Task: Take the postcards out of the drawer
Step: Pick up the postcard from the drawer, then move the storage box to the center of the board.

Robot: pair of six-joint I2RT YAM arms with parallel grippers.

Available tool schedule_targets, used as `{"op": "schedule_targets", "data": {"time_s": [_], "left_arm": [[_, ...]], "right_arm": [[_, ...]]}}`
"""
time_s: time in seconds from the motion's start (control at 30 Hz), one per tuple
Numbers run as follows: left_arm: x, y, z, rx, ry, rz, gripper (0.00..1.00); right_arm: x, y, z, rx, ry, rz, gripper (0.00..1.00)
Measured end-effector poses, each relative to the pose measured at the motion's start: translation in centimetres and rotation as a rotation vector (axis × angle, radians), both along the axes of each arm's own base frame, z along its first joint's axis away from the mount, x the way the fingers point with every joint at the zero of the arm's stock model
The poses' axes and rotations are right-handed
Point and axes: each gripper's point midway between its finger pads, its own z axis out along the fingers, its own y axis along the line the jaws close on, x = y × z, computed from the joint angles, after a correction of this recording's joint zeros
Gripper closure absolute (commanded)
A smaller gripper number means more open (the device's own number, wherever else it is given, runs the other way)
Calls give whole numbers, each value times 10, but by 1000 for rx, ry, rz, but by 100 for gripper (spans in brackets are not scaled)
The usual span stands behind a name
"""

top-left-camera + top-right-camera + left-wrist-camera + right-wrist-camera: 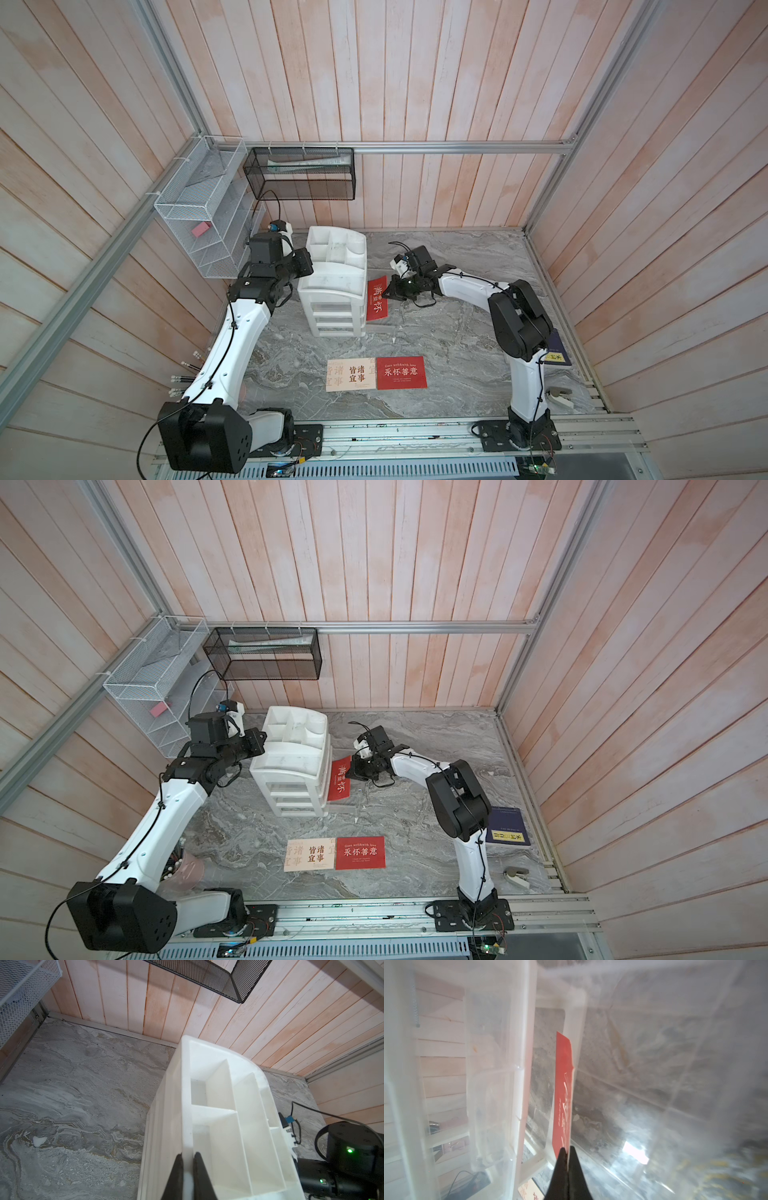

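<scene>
Now the right gripper (pixel 566 1150) pinches the edge of the red postcard (pixel 563 1093) just beside the white drawer unit (pixel 332 291), while the left gripper (pixel 188 1156) clamps its top rim.

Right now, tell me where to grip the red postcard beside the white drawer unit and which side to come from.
Pinch the red postcard at its free edge, the one facing away from the white drawer unit, coming from the right arm's side. The card is thin and tilted up, so jaws must close across its two faces; the right gripper is shut there.
</scene>
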Motion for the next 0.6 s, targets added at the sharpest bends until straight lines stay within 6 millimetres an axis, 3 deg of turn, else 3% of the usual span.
{"op": "schedule_targets", "data": {"time_s": [0.23,0.6], "left_arm": [[-2,4,12,39,-7,3,94],[-3,7,12,56,-1,15,94]], "right_arm": [[20,-29,30,-17,-88,-52,100],[20,-40,27,-62,-101,-47,100]]}}
